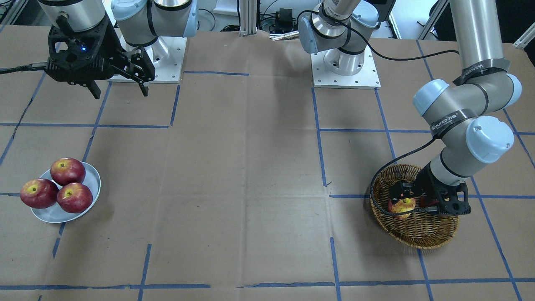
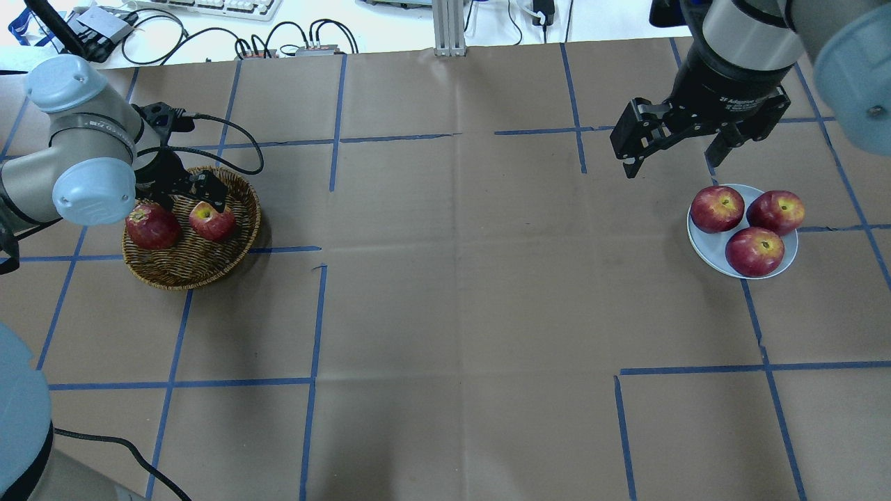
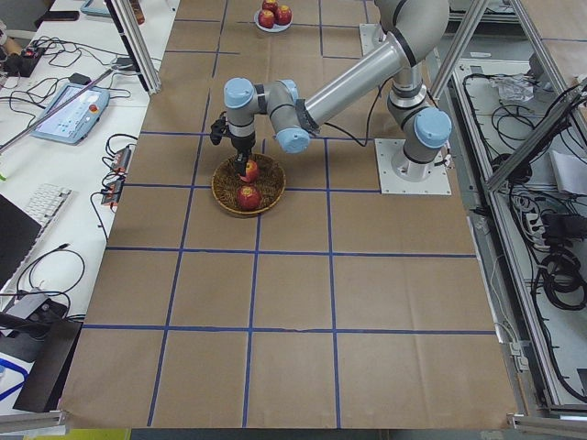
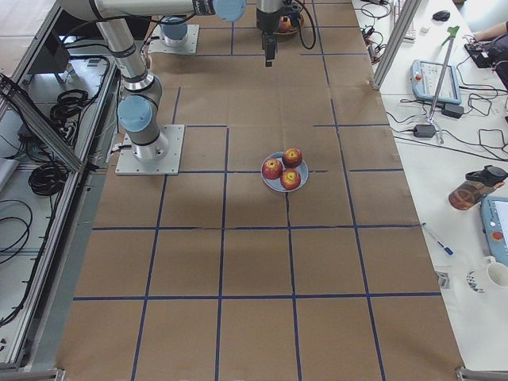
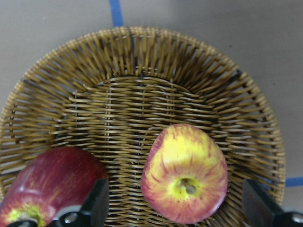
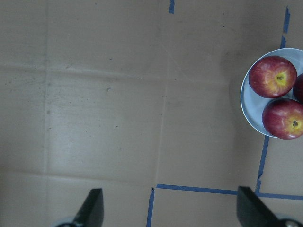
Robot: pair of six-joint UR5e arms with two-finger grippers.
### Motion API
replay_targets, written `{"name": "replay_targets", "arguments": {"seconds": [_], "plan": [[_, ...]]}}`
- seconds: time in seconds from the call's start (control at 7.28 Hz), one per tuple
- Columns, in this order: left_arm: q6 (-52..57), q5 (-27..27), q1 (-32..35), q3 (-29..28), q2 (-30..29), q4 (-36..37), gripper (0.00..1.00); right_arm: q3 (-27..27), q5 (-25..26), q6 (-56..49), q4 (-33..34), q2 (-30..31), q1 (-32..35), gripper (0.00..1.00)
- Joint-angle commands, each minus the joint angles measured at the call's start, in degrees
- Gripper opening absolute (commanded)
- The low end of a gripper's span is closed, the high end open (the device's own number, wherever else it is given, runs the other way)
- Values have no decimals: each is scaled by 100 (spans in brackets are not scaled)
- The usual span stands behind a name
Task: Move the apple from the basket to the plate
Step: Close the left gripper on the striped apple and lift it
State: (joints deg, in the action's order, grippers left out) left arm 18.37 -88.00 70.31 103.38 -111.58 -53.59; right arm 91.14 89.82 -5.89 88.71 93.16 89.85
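Note:
The apple (image 5: 184, 175), red streaked with yellow, lies in the wicker basket (image 2: 182, 277) at the table's left end, next to a dark red apple (image 2: 152, 226). My left gripper (image 2: 189, 202) is just above the streaked apple, open, its fingers (image 5: 94, 208) not yet around it. In the front view the apple (image 1: 402, 207) sits under that gripper, inside the basket (image 1: 418, 240). The pale plate (image 2: 703, 240) at the right holds three dark red apples. My right gripper (image 2: 672, 163) hangs open and empty, behind and left of the plate.
The plate (image 1: 92, 180) is crowded by its three apples (image 1: 67, 170). Brown paper with blue tape lines covers the table between basket and plate. The arm bases (image 1: 345, 67) stand at the robot's edge.

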Motion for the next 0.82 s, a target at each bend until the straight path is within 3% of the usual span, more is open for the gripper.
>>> {"name": "replay_targets", "arguments": {"seconds": [0.0,0.69], "plan": [[-325,108,-8,173,-31,15,98,0,0,0,6,0,6,100],[-316,64,-8,147,-391,480,97,0,9,0,6,0,-3,100]]}}
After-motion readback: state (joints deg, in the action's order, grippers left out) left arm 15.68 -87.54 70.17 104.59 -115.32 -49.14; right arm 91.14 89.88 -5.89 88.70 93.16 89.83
